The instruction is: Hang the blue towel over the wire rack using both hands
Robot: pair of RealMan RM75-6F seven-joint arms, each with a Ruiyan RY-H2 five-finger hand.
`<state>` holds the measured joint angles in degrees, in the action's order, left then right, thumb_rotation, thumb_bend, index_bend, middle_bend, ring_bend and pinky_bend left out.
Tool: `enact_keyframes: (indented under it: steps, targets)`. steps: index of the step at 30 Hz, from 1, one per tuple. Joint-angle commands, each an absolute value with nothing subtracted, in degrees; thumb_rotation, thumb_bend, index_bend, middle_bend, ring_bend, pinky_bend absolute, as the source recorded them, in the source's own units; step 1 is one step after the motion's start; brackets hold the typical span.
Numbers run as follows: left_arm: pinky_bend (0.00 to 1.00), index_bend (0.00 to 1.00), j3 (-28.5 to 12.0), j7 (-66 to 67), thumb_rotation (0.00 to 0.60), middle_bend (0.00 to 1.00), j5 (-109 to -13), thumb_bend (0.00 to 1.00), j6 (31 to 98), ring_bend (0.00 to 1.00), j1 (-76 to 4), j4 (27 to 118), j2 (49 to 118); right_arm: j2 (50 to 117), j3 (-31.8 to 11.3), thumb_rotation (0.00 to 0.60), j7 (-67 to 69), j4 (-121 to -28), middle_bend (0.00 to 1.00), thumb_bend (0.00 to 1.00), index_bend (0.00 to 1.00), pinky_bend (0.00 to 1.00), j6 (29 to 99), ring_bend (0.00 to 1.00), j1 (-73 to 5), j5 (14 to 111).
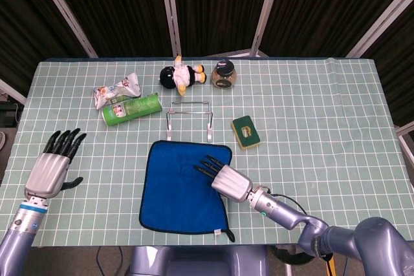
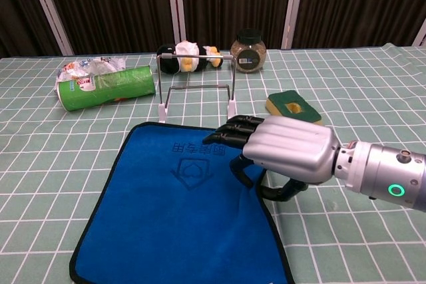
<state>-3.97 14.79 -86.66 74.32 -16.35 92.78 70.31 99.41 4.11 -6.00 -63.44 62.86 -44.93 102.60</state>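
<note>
The blue towel (image 1: 174, 192) (image 2: 166, 217) lies flat on the checked table, just in front of the small wire rack (image 1: 188, 119) (image 2: 196, 88), which stands upright and bare. My right hand (image 1: 226, 179) (image 2: 286, 151) rests palm down over the towel's right edge. Its fingers stretch across the cloth and its thumb curls beside the edge. The cloth is not lifted. My left hand (image 1: 55, 163) hovers over the table well left of the towel, fingers spread and holding nothing. It shows only in the head view.
Left of the rack lie a green can (image 1: 131, 108) on its side and a snack bag (image 1: 116, 90), and behind it a plush penguin (image 1: 181, 75) and a glass jar (image 1: 224, 74). A green and yellow sponge (image 1: 246, 131) sits right of the rack, close to my right hand.
</note>
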Motion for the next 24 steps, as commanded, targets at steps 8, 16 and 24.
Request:
enact_keyframes:
  steps: [8, 16, 24]
  targets:
    - [0.00, 0.28, -0.8, 7.5, 0.600, 0.00, -101.6, 0.23, 68.5, 0.00, -27.5, 77.1, 79.8, 98.7, 3.2, 0.600, -5.0, -65.1, 0.04, 0.51, 0.69, 0.00, 62.8, 0.00, -44.7, 101.1]
    - [0.00, 0.34, 0.7, 7.2, 0.600, 0.00, -103.8, 0.24, 64.8, 0.00, -32.2, 70.7, 87.2, 98.0, 3.0, 0.600, -5.4, -66.4, 0.04, 0.51, 0.83, 0.00, 62.2, 0.00, -44.6, 100.5]
    - [0.00, 0.34, 2.0, 8.2, 0.600, 0.00, -102.9, 0.24, 63.4, 0.00, -33.3, 68.1, 90.7, 98.3, 2.9, 0.600, -4.4, -66.2, 0.04, 0.51, 0.79, 0.00, 62.3, 0.00, -44.3, 99.9]
